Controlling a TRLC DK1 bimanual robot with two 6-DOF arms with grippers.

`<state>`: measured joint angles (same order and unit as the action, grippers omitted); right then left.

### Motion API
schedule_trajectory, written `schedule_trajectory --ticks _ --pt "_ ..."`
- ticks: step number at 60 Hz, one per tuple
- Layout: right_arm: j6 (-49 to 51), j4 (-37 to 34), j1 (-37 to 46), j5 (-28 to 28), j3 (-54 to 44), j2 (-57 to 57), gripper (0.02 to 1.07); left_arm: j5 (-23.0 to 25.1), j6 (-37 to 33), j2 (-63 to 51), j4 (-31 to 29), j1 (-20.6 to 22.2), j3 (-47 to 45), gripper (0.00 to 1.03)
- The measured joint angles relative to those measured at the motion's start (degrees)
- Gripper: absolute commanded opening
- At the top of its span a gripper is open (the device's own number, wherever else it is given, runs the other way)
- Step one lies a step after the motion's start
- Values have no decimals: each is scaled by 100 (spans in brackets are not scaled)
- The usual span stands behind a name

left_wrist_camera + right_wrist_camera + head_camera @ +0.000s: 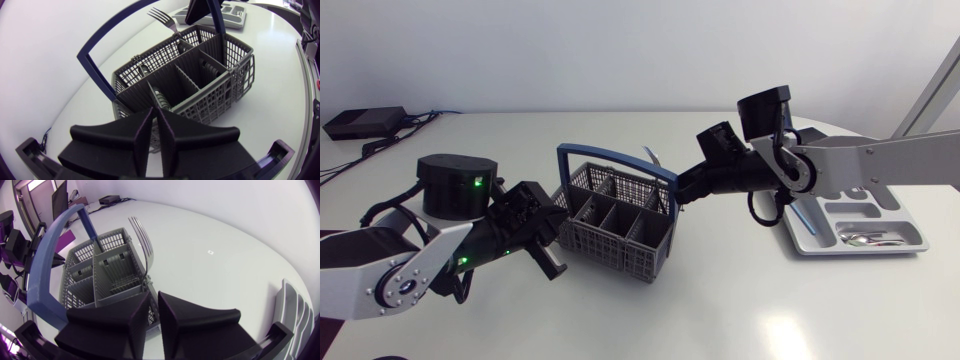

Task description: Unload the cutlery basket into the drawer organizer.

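Bracing the cutlery basket (620, 258) with left pincer (548, 255) pinched nearly closed, setting narrow right pincer (680, 192) near the upright fork (141, 237), clamp not discernible, presumably for the drawer organizer (855, 250).

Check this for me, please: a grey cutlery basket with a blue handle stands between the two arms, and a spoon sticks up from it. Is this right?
Not quite: it is a fork, not a spoon, that sticks up from the cutlery basket; the right wrist view shows its tines clearly. The rest is right.
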<state>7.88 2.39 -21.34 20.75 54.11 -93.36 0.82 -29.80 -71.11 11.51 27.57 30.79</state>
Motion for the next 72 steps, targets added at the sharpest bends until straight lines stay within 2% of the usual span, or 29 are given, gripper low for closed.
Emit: schedule_trajectory --ticks 29,45,72 --pt "92 -50 -144 -83 177 -22 37 -2 0 -57 59 17 0 12" --pt "177 -90 -22 474 511 -358 37 -2 0 -59 59 20 0 12" --pt "459 -369 247 1104 1014 -765 37 -24 0 -212 192 26 24 12"
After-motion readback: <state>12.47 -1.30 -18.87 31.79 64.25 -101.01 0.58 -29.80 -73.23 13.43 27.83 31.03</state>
